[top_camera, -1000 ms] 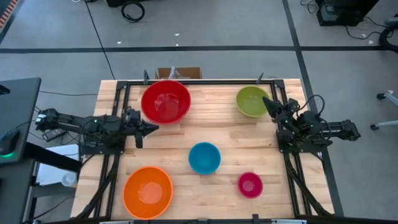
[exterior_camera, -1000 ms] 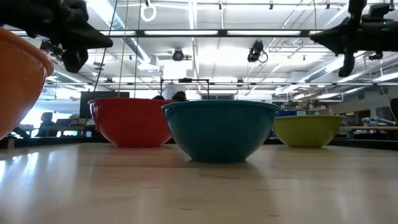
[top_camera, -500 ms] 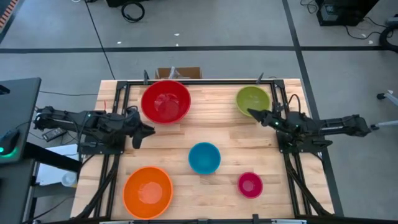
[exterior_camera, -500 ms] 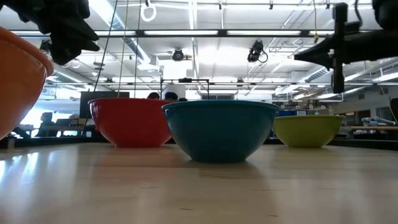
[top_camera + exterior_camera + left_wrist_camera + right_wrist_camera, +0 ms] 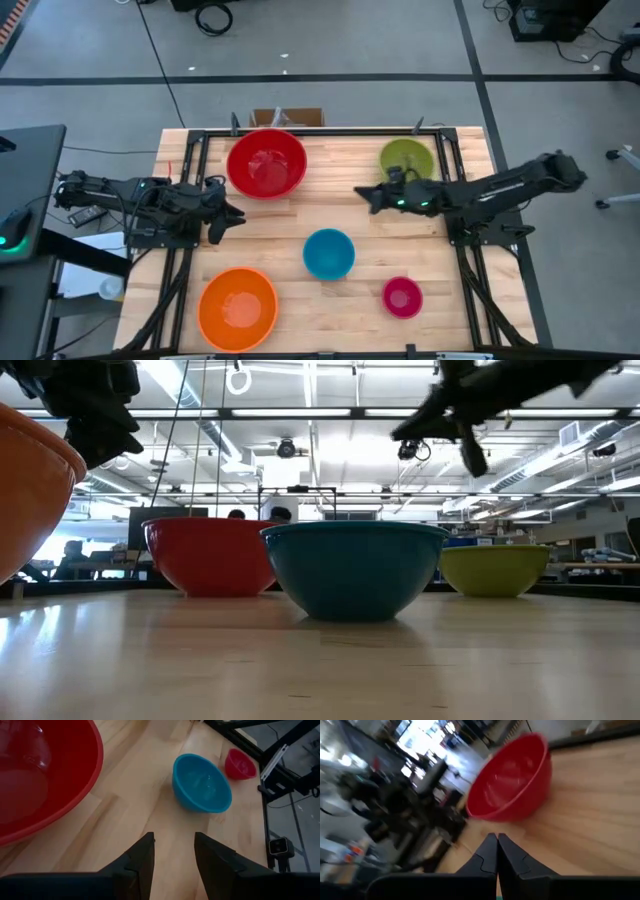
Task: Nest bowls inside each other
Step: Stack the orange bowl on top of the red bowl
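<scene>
Five bowls sit upright on their bases on the wooden table: red at far left, lime green at far right, blue in the middle, magenta pink at near right, orange at near left. My left gripper hovers open at the left, just near of the red bowl, pointing toward the blue bowl. My right gripper is shut and empty, stretched out above the table between the green and red bowls, pointing at the red bowl.
Black frame rails run along the table's left and right sides. Bare wood lies between the bowls in the table's middle. The low view shows the room beyond the table, with a person behind the red bowl.
My right gripper has swung out from beside the green bowl toward the table's left, over the middle of the table, staying shut. My left gripper has opened its fingers and tipped a little, staying near the red bowl. No bowl has moved.
</scene>
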`<state>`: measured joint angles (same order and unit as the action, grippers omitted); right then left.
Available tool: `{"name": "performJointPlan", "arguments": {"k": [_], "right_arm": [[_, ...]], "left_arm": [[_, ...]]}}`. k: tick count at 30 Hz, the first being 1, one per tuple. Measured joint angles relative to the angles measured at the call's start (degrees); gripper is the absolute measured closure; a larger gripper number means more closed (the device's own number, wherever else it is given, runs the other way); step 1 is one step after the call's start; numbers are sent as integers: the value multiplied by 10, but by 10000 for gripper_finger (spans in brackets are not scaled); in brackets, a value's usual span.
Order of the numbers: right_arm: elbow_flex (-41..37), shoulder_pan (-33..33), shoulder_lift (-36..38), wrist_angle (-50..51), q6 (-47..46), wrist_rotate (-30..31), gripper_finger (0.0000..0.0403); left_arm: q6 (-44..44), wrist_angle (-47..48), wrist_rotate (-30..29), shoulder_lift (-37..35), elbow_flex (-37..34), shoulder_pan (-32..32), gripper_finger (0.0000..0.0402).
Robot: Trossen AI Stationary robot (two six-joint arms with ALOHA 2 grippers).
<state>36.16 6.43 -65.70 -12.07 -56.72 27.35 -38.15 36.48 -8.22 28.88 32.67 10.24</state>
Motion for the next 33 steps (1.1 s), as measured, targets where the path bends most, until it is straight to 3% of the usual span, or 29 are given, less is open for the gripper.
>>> {"name": "performJointPlan", "arguments": {"k": [6, 10, 16, 23, 27, 33], "right_arm": [[161, 22, -128, 143, 7, 0, 395], [237, 31, -190, 146, 29, -1, 383], [315, 12, -290, 114, 54, -127, 337], [445, -2, -407, 138, 86, -245, 259], [523, -5, -463, 173, 109, -264, 230], [640, -4, -546, 281, 151, -270, 221]], "left_arm": [[27, 22, 9, 0, 0, 6, 260], [43, 43, 10, 0, 0, 18, 260], [42, 43, -42, 0, 0, 19, 260], [3, 46, -46, 0, 0, 20, 260], [-23, 86, -46, 0, 0, 20, 260], [-87, 161, -34, 0, 0, 24, 259]]}}
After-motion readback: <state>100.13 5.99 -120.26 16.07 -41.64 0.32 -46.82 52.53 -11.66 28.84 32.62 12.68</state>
